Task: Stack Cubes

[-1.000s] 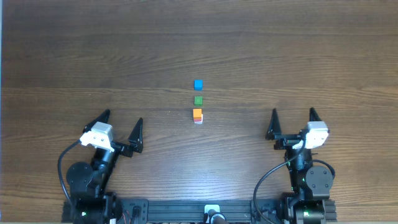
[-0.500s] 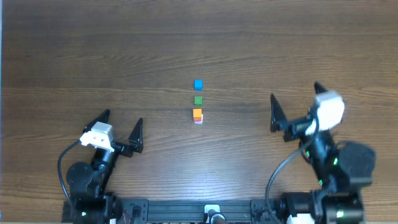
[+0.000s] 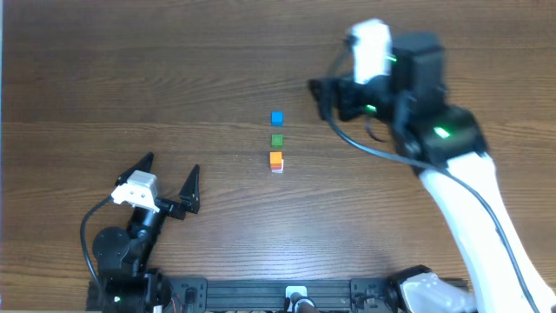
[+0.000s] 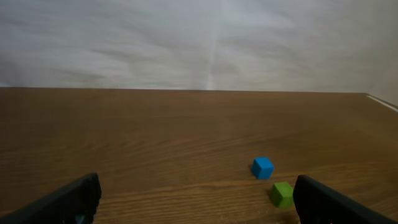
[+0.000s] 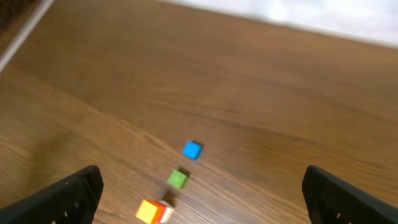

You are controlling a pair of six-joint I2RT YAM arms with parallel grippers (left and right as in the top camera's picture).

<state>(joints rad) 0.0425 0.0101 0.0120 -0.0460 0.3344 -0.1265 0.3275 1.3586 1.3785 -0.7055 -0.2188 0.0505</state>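
Three cubes lie in a short line at the table's middle: a blue cube [image 3: 276, 118] farthest, a green cube [image 3: 276, 140], then an orange cube [image 3: 275, 159] nearest the arms. A white cube shows against the orange one; whether under or beside it I cannot tell. My right gripper [image 3: 321, 98] is lifted high, open and empty, and its wrist view looks down on the blue cube [image 5: 191, 149], green cube [image 5: 178, 178] and orange cube [image 5: 148, 211]. My left gripper [image 3: 171, 165] rests open and empty at the near left, with the blue cube [image 4: 262, 167] and green cube [image 4: 282, 194] ahead of it.
The brown wooden table [image 3: 130, 69] is bare around the cubes. A pale wall [image 4: 199, 43] rises behind its far edge. The right arm's white link [image 3: 473, 209] stretches over the table's right side.
The right arm has risen from its rest at the near right and swung far up and leftwards, its gripper now high near the cubes. The left arm and the cubes have not moved.
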